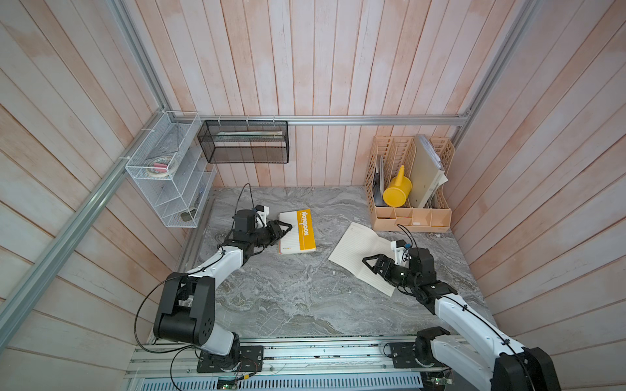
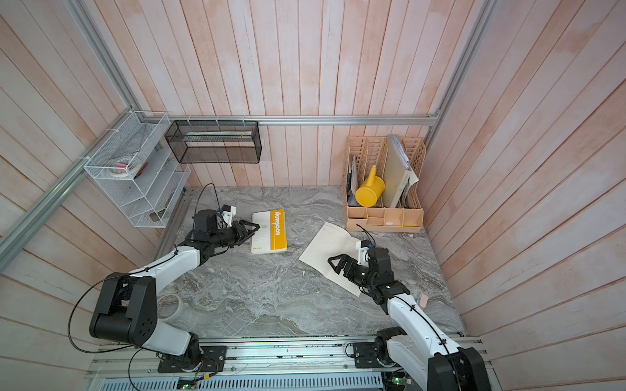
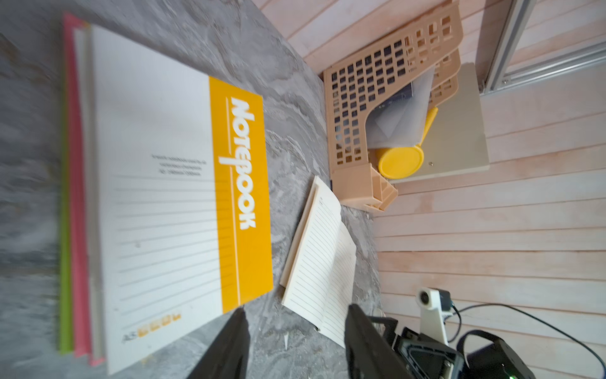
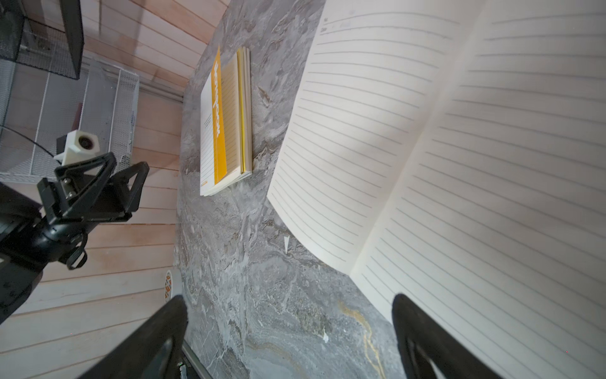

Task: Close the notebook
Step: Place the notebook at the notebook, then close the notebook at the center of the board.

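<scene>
A notebook (image 1: pixel 299 232) with a white and yellow cover lies flat and closed on the marble table, left of centre in both top views (image 2: pixel 271 230); coloured pages show at its edge (image 3: pixel 77 197). My left gripper (image 1: pixel 288 227) hovers at its left edge, open, with only table between the jaws (image 3: pixel 295 311). A second, cream lined notebook (image 1: pixel 362 250) lies open to the right (image 4: pixel 459 147). My right gripper (image 1: pixel 367 260) stands open above its near page, holding nothing (image 4: pixel 288 302).
A beige file organizer (image 1: pixel 411 189) holding a yellow watering can (image 1: pixel 397 191) and folders stands at the back right. On the left wall hangs a white wire rack (image 1: pixel 169 169) and on the back wall a black mesh basket (image 1: pixel 244 142). A tape roll (image 2: pixel 171 304) lies by the left arm's base.
</scene>
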Available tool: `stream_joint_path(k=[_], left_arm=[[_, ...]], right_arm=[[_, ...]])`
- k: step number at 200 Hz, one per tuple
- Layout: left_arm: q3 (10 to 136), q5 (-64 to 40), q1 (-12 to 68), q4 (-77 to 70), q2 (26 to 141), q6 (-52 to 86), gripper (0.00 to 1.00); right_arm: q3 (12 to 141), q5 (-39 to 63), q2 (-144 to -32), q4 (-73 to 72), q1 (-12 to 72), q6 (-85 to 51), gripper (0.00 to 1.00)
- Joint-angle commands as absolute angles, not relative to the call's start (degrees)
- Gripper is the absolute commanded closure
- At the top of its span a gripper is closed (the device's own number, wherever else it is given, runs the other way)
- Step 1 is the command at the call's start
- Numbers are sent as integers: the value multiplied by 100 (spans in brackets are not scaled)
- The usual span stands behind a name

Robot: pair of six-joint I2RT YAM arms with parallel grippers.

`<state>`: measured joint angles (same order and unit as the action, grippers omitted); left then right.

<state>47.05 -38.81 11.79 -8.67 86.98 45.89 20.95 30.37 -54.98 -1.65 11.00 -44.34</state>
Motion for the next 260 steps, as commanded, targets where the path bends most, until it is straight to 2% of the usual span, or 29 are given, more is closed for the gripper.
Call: stream_joint_path(k=[1, 41, 105, 156, 211, 260], left_arm=[[4304, -3962, 1636, -1586, 8650, 5269, 49], [3953, -3785, 2470, -2240, 9129, 5867, 49], [3770, -3071, 3478, -3486, 10049, 7034, 48], [4082, -2880, 3627, -3735, 10678, 7370, 48], [4508, -2572, 3628, -3285, 11035, 7148, 48], [4746, -2493, 3629, -3294, 11363, 7192, 52]], right_arm=[[2017, 3407, -5493, -173, 747, -4186, 2], [1953, 3330, -5528, 114, 176, -3930, 2], [1504, 3059, -5671, -252, 26, -3974, 2], [1345, 3074, -5757, -297, 13, -3902, 2], [1361, 3041, -5691, 56, 8, -3779, 2], [1353, 3074, -5601, 96, 0, -3806, 2]])
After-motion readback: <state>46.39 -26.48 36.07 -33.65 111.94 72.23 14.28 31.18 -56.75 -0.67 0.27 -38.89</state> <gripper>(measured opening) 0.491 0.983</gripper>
